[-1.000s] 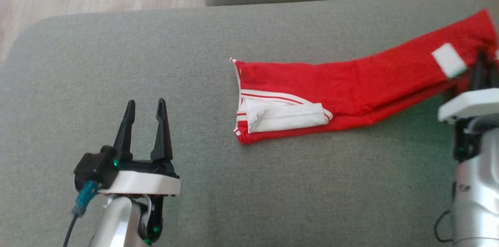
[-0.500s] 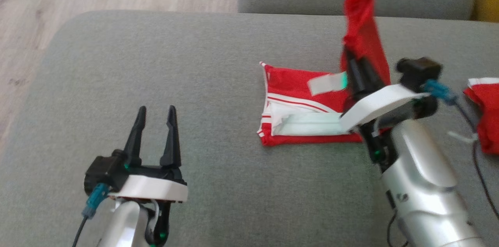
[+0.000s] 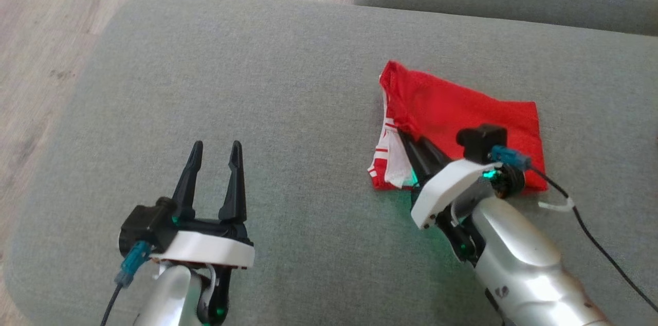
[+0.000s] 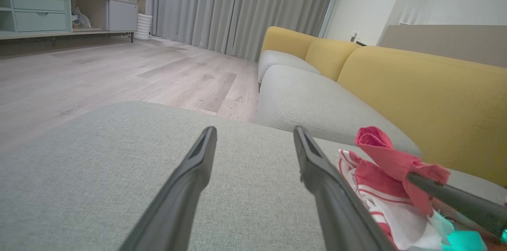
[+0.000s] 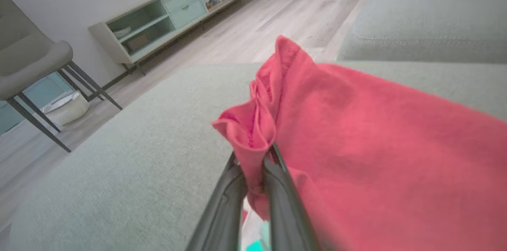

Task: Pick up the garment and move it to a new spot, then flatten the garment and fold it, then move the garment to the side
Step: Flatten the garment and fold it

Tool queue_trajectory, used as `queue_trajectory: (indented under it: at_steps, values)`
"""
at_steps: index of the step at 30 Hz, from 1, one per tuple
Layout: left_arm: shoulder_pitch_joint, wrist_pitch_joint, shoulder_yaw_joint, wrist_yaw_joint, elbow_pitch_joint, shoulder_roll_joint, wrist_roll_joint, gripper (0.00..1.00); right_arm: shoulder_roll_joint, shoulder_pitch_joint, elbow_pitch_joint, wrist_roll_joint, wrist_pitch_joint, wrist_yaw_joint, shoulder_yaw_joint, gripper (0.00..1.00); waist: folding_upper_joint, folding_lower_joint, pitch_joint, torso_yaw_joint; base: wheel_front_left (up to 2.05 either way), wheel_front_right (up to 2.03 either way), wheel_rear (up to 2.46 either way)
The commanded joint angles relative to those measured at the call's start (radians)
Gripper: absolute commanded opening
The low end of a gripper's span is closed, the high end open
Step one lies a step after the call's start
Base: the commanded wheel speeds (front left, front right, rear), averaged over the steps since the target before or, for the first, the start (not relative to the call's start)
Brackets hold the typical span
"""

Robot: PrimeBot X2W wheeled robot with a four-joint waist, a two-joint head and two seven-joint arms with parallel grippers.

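Nearest me, the left tool (image 3: 216, 144) is hovering released over the grey sofa seat (image 3: 257, 58), fingers spread wide, holding nothing and well apart from the cloth. The right tool (image 3: 411, 137) is clenching a bunched red edge of the red garment (image 3: 462, 105); the pinch is plain in the right wrist view (image 5: 254, 164). A second ago the garment was lying stretched long toward the right. Now that far end is sitting doubled over the white-striped waistband (image 3: 383, 151), so one fold is looking made. The pinched corner is standing up off the pile, so release and the move aside are probably what is remaining. Wooden floor (image 3: 41, 17) beyond.
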Motion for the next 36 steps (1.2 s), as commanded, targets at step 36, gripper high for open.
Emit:
queue_trajectory:
  at_steps: [36]
  values:
    - [0.046, -0.005, 0.116, 0.053, -0.068, 0.007, -0.025, 1.0, 0.011, 0.369, -0.482, -0.381, -0.13, -0.001, -0.548, 1.0, 0.0, 0.0, -0.083, -0.202, 0.0, 0.0, 0.0]
